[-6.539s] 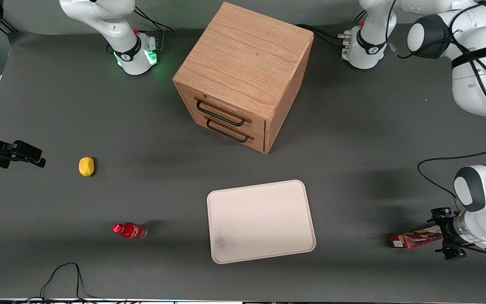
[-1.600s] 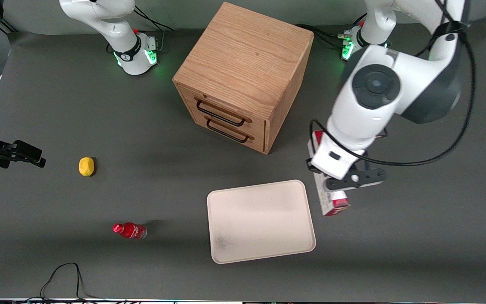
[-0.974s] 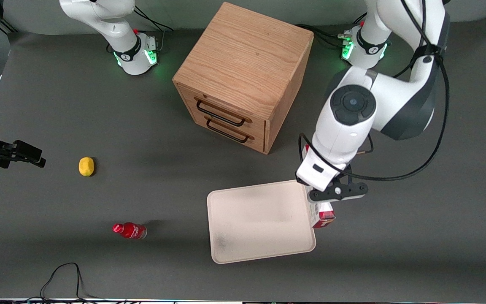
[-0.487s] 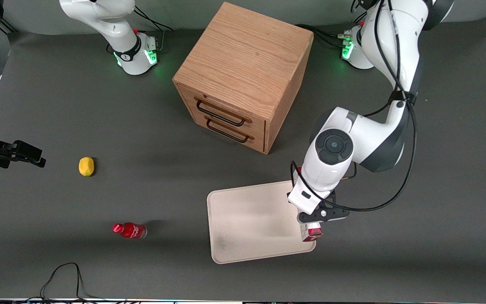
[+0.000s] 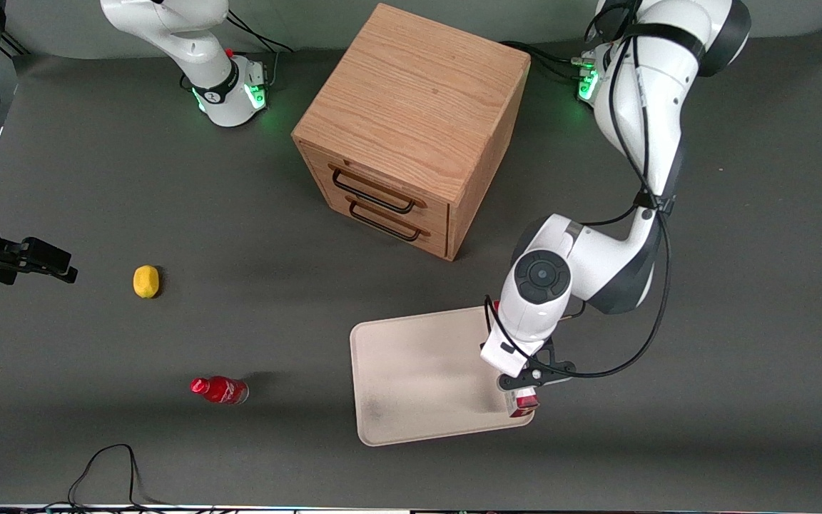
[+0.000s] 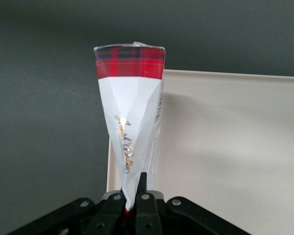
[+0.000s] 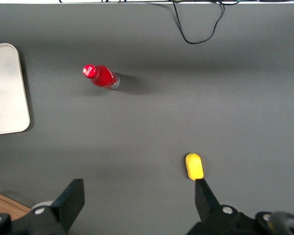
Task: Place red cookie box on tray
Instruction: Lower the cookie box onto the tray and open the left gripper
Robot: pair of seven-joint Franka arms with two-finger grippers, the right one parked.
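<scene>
The red cookie box (image 5: 524, 404) is pinched on edge between my gripper's fingers, and only its red end shows under the wrist in the front view. In the left wrist view the box (image 6: 132, 117) shows a white-grey printed face with gold lettering and a red tartan end, reaching out from my shut gripper (image 6: 133, 190). My gripper (image 5: 519, 382) is over the edge of the cream tray (image 5: 418, 378) that lies toward the working arm's end. The tray (image 6: 235, 147) lies beside and under the box. Whether the box touches the tray I cannot tell.
A wooden two-drawer cabinet (image 5: 411, 128) stands farther from the front camera than the tray. A small red bottle (image 5: 220, 390) and a yellow lemon (image 5: 145, 280) lie toward the parked arm's end of the dark table. A black cable (image 5: 108, 464) loops near the table's front edge.
My gripper has carried the box from the table at the working arm's end to the tray's edge. Over the last second it came nearer the front camera and lower.
</scene>
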